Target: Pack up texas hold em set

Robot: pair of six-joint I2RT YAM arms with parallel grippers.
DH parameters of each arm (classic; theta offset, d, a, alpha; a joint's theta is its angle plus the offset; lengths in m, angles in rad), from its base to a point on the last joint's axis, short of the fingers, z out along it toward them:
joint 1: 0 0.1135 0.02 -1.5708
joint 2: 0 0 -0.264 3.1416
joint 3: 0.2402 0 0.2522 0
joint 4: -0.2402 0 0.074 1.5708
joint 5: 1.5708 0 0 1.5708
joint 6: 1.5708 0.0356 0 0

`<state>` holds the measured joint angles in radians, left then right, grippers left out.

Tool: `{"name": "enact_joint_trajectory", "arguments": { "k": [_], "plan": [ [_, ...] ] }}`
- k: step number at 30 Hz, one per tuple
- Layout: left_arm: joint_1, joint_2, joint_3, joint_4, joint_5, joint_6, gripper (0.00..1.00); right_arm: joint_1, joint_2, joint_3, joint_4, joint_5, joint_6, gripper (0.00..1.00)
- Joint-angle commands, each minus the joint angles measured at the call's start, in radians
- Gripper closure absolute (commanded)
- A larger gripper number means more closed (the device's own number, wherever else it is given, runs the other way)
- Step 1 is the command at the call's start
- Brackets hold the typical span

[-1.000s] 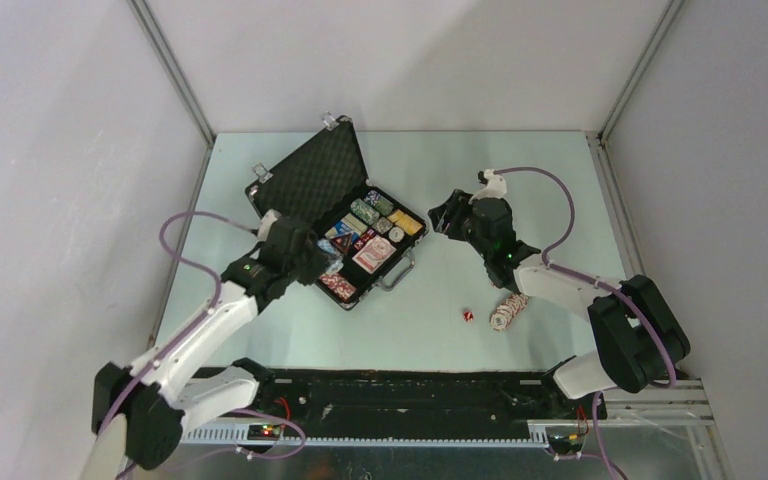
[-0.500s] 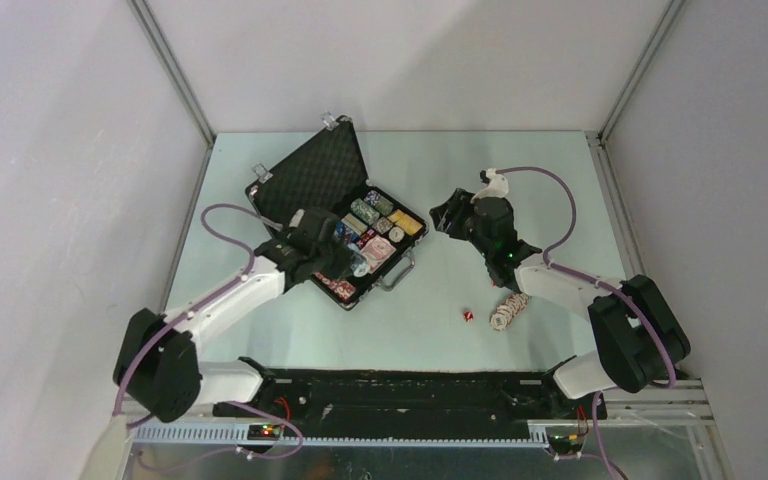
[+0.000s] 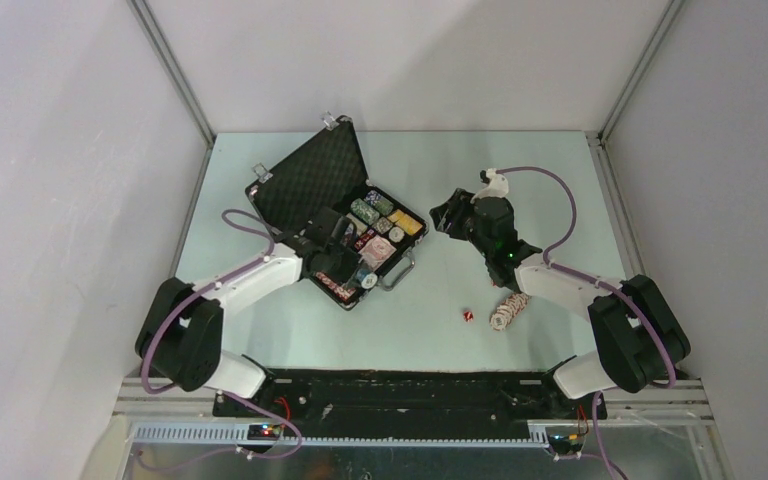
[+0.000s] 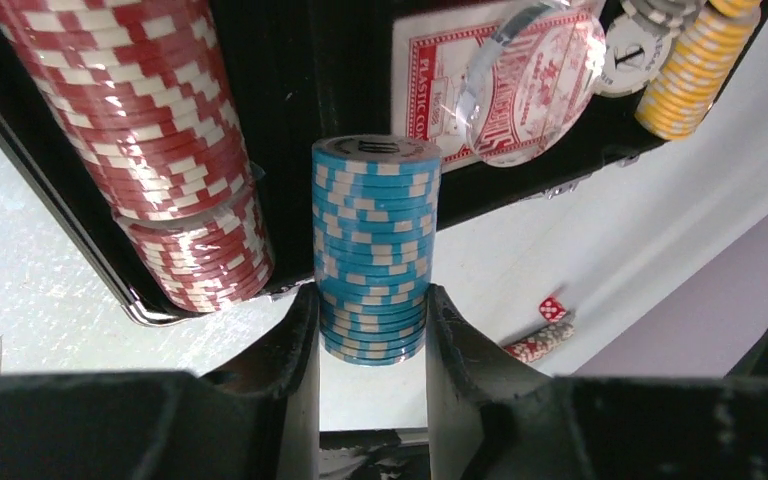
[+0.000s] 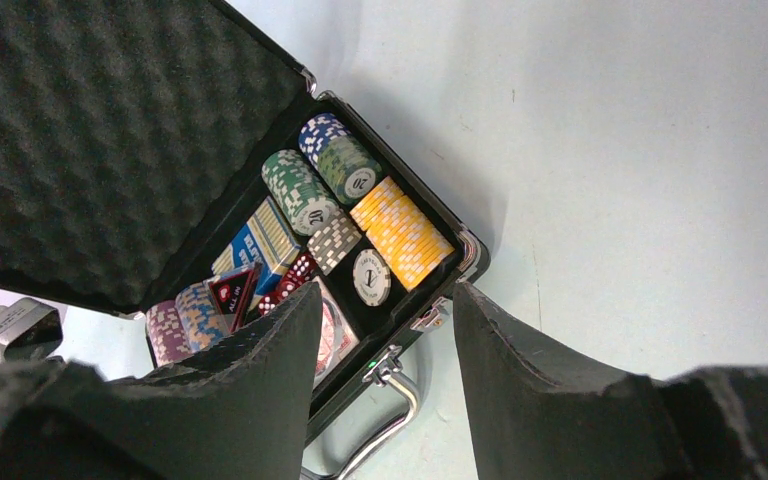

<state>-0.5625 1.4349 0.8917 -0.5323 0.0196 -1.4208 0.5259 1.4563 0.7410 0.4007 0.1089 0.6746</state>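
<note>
Logging both arms at the open case (image 3: pixel 305 182), which sits on the table (image 3: pixel 260 320) left of centre, its foam lid upright at the back.

We see the left gripper (image 4: pixel 372 296) clamped on a stack of blue chips (image 4: pixel 375 235): both fingers (image 4: pixel 305 330) press against the sides of its lower half. The stack hangs at the case's near rim, its far end over the black tray and just beside the red chips (image 4: pixel 150 130). A card deck (image 4: pixel 430 85) with a clear round disc (image 4: pixel 535 85) on it lies beyond, and the yellow chips (image 4: pixel 695 65) are at the far corner.

We note the right gripper (image 5: pixel 388 292) has its fingers apart with nothing between them. It hovers over bare table to the right of the case and faces its handle side.

A red die (image 3: pixel 467 315) and a short roll of loose chips (image 3: pixel 507 311) lie on the table near the right arm, well apart from the case.
</note>
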Motion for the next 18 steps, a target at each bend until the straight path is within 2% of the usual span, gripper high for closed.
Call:
{"name": "enact_joint_trajectory", "arguments": {
  "k": [1,10,14,15,18],
  "plan": [
    [0.030,0.019,-0.018,0.051,0.043,-0.061,1.00,-0.007,-0.022,-0.002,0.024,0.005,0.008,0.46],
    [0.114,-0.003,-0.018,-0.005,-0.085,-0.014,1.00,-0.008,-0.020,-0.002,0.029,-0.001,0.008,0.46],
    [0.150,0.025,-0.013,0.008,-0.058,0.016,0.99,-0.009,-0.018,-0.002,0.033,-0.010,0.006,0.46],
    [0.161,0.042,0.001,0.004,-0.044,0.040,0.96,-0.009,-0.018,-0.002,0.033,-0.011,0.005,0.46],
    [0.165,0.070,0.047,-0.016,-0.038,0.112,0.73,-0.009,-0.017,-0.002,0.036,-0.012,0.004,0.46]
  ]
}}
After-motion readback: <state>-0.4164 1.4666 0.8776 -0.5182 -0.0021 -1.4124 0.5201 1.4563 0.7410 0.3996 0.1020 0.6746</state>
